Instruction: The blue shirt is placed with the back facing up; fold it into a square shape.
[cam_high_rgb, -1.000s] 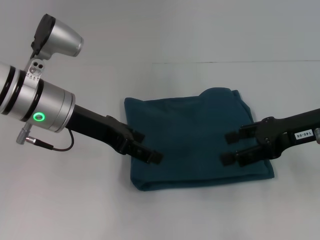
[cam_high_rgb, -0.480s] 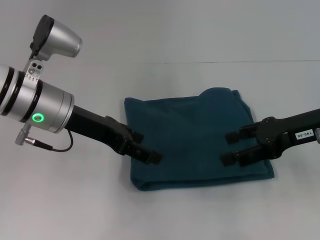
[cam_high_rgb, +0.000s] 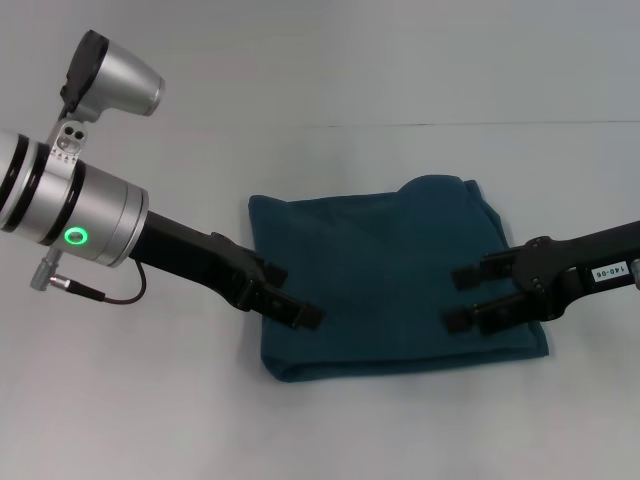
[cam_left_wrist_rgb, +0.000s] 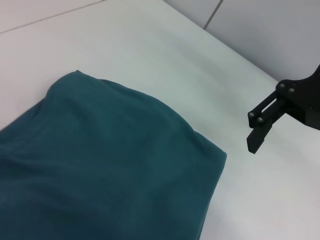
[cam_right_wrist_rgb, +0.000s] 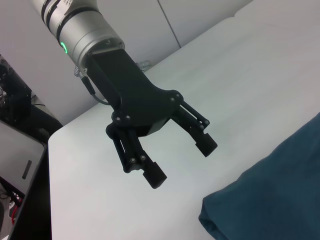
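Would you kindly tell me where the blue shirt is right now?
In the head view, the blue shirt lies folded on the white table, centre-right, between the open left gripper and open right gripper.

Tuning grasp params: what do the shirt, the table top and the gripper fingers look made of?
Blue shirt: soft matte knit, puffy rounded folds. Table: smooth white hard top, probably laminate. Left gripper and right gripper: matte black fingers, open, plastic or coated metal.

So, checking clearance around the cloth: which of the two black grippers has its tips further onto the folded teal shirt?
The right gripper: both open fingers overlie the folded dark teal-blue knit shirt. The left gripper, also open, sits at the shirt's left edge.
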